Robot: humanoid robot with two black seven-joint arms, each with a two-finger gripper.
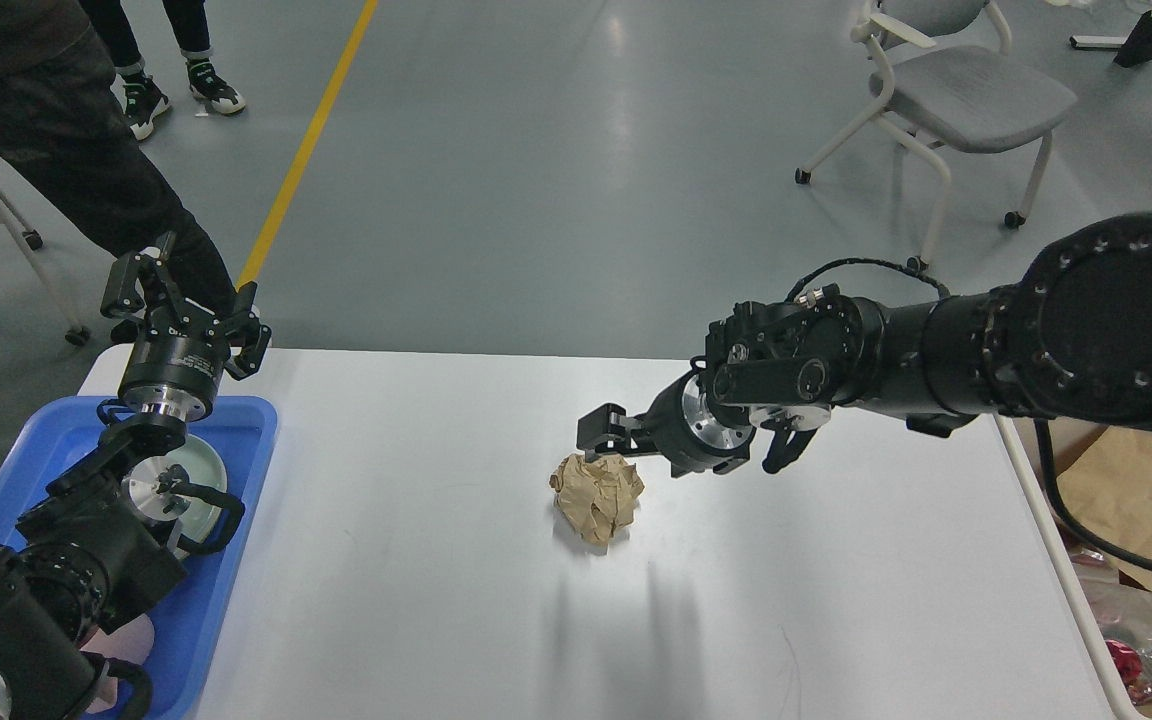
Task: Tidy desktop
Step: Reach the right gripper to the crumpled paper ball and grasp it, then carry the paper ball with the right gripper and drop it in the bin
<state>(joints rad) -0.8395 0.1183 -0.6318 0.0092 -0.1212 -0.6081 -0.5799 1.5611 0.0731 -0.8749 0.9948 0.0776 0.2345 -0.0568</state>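
Right claw (604, 428) at crumpled paper (597, 497) on desktop (416, 560), grip unclear; left claw (186, 290) open above blue tray (236, 420).

A crumpled paper ball (598, 497) lies mid-table (416, 560), my right tool (604, 432) just behind it, a tray (236, 520) at the table's left edge under my left tool (186, 300).

Head view, downward over desktop (456, 600)
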